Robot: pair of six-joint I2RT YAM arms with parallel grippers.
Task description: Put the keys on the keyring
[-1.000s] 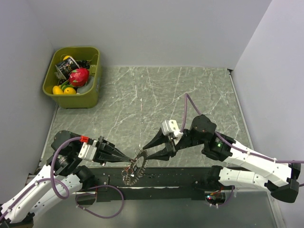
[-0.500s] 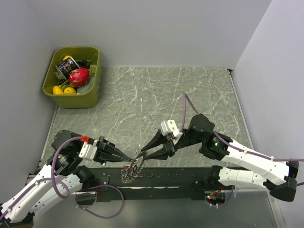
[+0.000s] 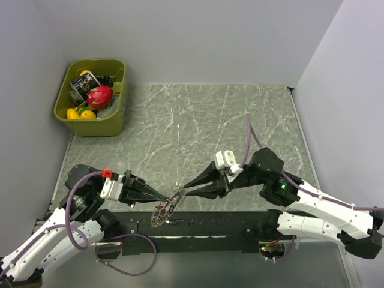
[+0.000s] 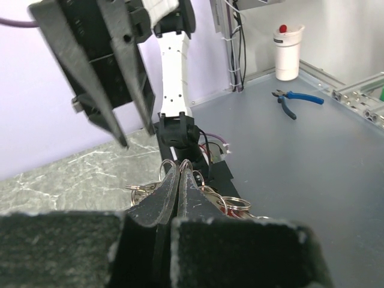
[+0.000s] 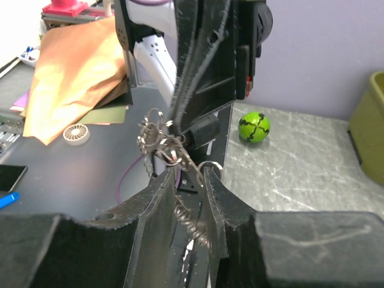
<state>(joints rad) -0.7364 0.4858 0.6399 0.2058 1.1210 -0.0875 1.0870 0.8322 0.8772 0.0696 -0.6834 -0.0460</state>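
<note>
Near the edge of the grey marble table (image 3: 240, 120), we pinch the thin metal keyring (image 3: 162, 212) in our closed left gripper (image 3: 168, 196). Our right gripper (image 3: 183, 187) straddles it, slightly open.

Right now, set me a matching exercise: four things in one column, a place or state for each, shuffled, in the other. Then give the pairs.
1. left gripper
2. right gripper
3. bin
4. keyring

A. far left corner of the table
B. fingers apart
C. hanging where the two arms' tips meet
D. fingers pressed together

Pairs: 1-D, 2-B, 3-A, 4-C
</note>
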